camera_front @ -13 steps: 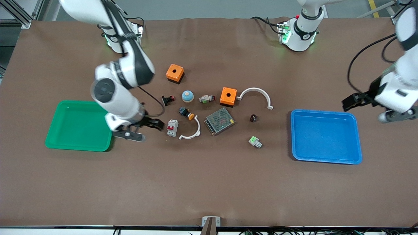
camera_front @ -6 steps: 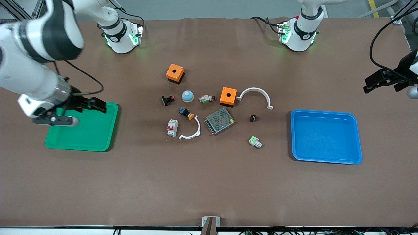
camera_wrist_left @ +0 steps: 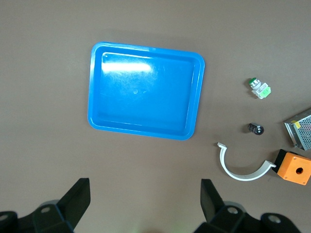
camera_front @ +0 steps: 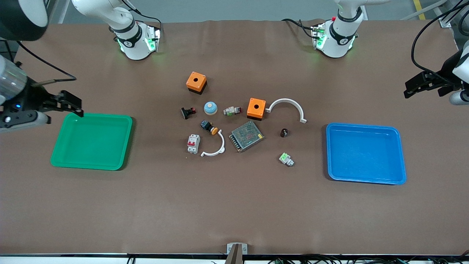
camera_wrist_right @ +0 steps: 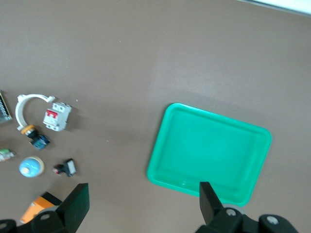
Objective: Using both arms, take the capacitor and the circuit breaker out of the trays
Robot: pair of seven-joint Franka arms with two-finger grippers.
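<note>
- Right end effector [camera_front: 75, 106] hangs released, fingers spread, over the green tray's [camera_front: 58, 156] rim corner.
- Left end effector [camera_front: 412, 86] hangs released over bare tabletop [camera_front: 234, 212] near the blue tray [camera_front: 366, 179].
- Circuit breaker [camera_front: 193, 143] and capacitor [camera_front: 284, 132] lie on the tabletop between the trays, among other parts.

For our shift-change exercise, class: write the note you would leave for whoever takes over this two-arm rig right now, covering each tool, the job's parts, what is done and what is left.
Left tool: open, empty, raised past the shallow blue plastic tray at the left arm's end.
Right tool: open, empty, at the table's edge by the shallow green plastic tray.
Tiny dark cylindrical capacitor: on the table between the trays.
White circuit breaker with red levers: on the table, beside a white curved bracket.
Done: both parts are out; neither tray holds anything.
Left: nothing visible; the right arm is still moving away.
</note>
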